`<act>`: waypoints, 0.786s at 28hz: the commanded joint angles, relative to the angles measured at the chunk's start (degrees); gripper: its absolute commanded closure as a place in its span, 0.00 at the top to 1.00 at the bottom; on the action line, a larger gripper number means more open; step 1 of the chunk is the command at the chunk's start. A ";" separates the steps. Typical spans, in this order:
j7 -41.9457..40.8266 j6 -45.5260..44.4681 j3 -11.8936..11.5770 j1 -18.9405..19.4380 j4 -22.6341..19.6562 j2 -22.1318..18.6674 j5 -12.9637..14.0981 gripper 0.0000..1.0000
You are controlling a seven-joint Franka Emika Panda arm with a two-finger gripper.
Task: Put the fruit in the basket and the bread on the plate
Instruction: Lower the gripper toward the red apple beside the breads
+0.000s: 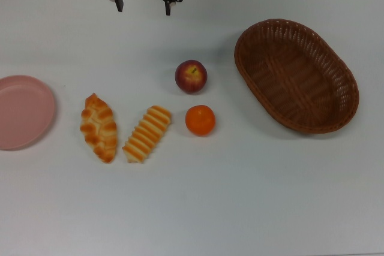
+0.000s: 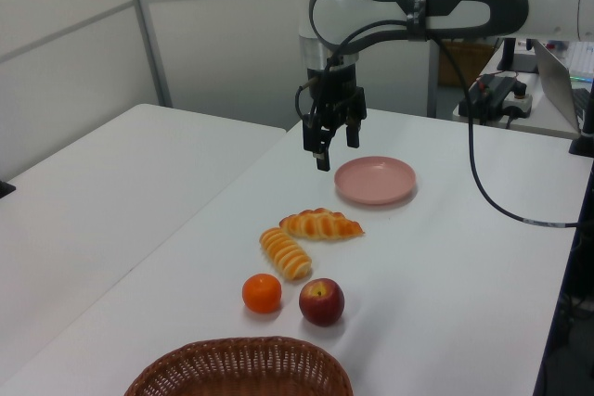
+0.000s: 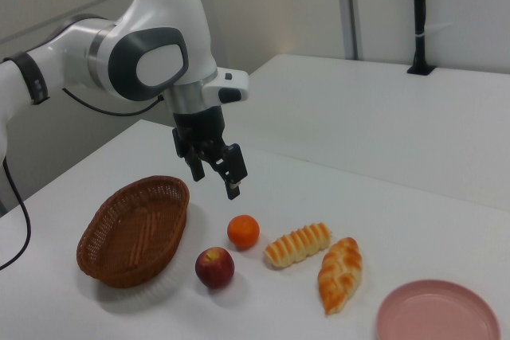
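A dark red apple (image 1: pixel 191 77) (image 2: pixel 321 302) (image 3: pixel 215 267) and an orange (image 1: pixel 200 120) (image 2: pixel 262 293) (image 3: pixel 243 232) rest on the white table, close together. In the top view the braided bread (image 1: pixel 99 127) (image 2: pixel 321 224) (image 3: pixel 340 274) and the ridged bread (image 1: pixel 147 133) (image 2: pixel 285 253) (image 3: pixel 297 244) lie side by side to their left. The wicker basket (image 1: pixel 296 75) (image 2: pixel 241 368) (image 3: pixel 135 230) at the top view's right is empty. So is the pink plate (image 1: pixel 21 111) (image 2: pixel 375 180) (image 3: pixel 437 312) at the top view's left edge. My gripper (image 1: pixel 144 7) (image 2: pixel 334 150) (image 3: pixel 215 182) hangs open above the table, holding nothing, behind the apple in the top view.
A second white table (image 2: pixel 93 183) stands across a gap at the left view's left. A laptop and cables (image 2: pixel 501 90) sit behind the arm at the left view's right. A black post (image 3: pixel 418 17) stands on the far table in the right view.
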 commanded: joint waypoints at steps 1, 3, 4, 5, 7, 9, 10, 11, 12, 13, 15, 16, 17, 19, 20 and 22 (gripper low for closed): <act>-2.25 5.07 2.20 1.34 -3.43 1.18 -1.52 1.00; -2.26 6.68 2.92 1.53 -5.46 1.21 -2.49 1.00; -2.17 7.65 3.54 1.53 -6.77 1.04 -2.93 1.00; -1.83 8.79 4.24 1.53 -8.09 0.77 -3.46 1.00; -0.77 12.39 6.35 1.53 -11.79 0.42 -4.43 1.00; 1.33 14.76 6.97 1.53 -13.63 0.24 -4.60 1.00; 2.56 15.99 7.23 1.53 -14.51 0.24 -4.87 1.00; 3.62 17.14 7.67 1.53 -15.22 0.24 -5.48 1.00; 5.28 19.06 8.54 1.53 -16.88 0.33 -6.79 1.00; 5.99 19.86 8.99 1.53 -17.76 0.33 -7.41 1.00; 7.22 21.45 9.69 1.53 -19.26 0.33 -8.03 1.00; 7.75 22.32 9.69 1.53 -19.88 0.33 -8.12 1.00; 8.28 23.81 9.78 1.53 -21.19 0.33 -8.56 1.00; 8.28 24.61 9.87 1.62 -22.60 0.42 -9.35 1.00; 8.28 25.05 10.13 1.79 -23.39 0.42 -9.70 1.00; 8.81 27.33 10.22 2.32 -25.41 0.51 -10.31 1.00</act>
